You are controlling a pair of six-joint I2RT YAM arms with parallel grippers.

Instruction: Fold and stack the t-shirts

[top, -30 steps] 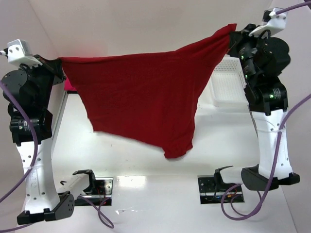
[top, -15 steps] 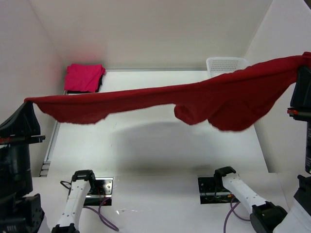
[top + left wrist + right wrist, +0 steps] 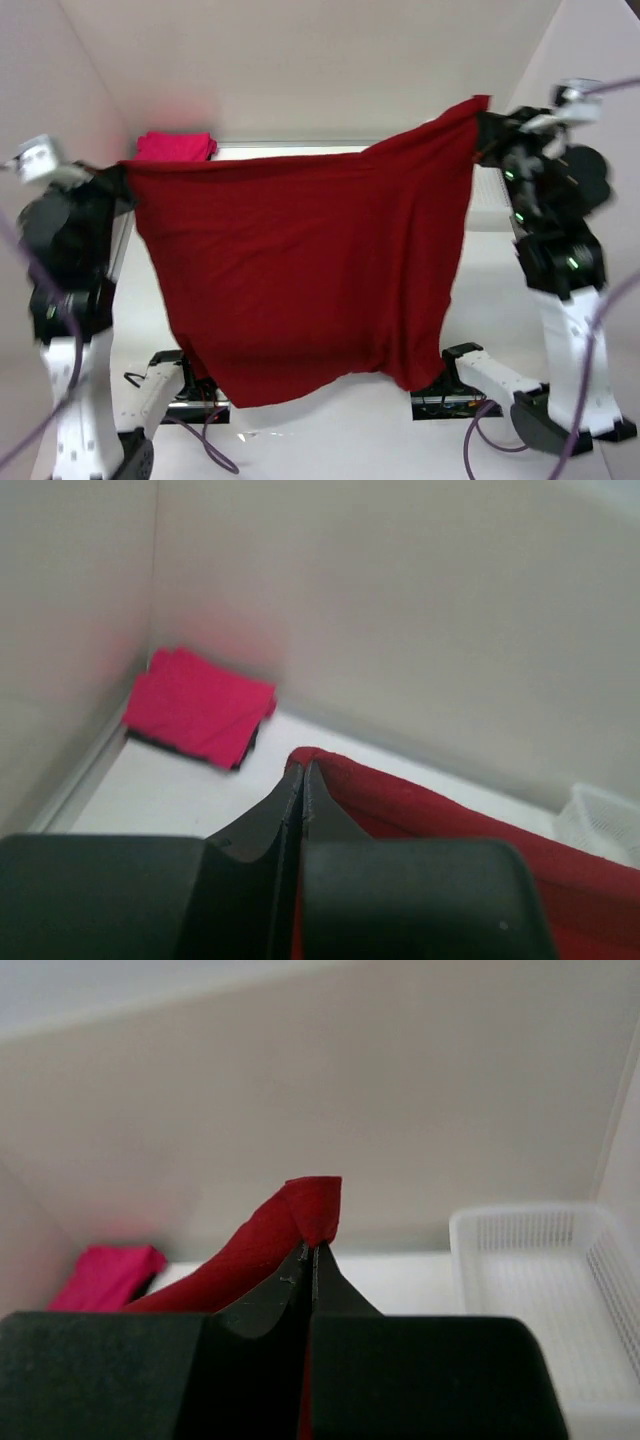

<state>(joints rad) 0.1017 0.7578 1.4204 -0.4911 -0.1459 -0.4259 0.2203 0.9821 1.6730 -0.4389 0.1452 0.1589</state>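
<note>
Crimson shirt: dark crimson cloth t-shirt (image 3: 300, 270) hangs spread above the white tabletop (image 3: 490, 290), likely to flatten it for folding.
Left fingers (image 3: 268, 818): clenched on one top corner.
Right fingers (image 3: 278, 1292): clenched on the other.
Pink shirt: bright magenta-pink folded t-shirt (image 3: 175, 146) lies far-left.

Matt red cloth t-shirt (image 3: 300, 270), plastic mesh basket (image 3: 520, 1228)

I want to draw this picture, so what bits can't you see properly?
- Top view: the hanging red t-shirt hides most of the table behind it.
- Top view: only the top edge of the pink t-shirt shows above the red one.
- Right wrist view: the basket is cut off by the right edge.
</note>
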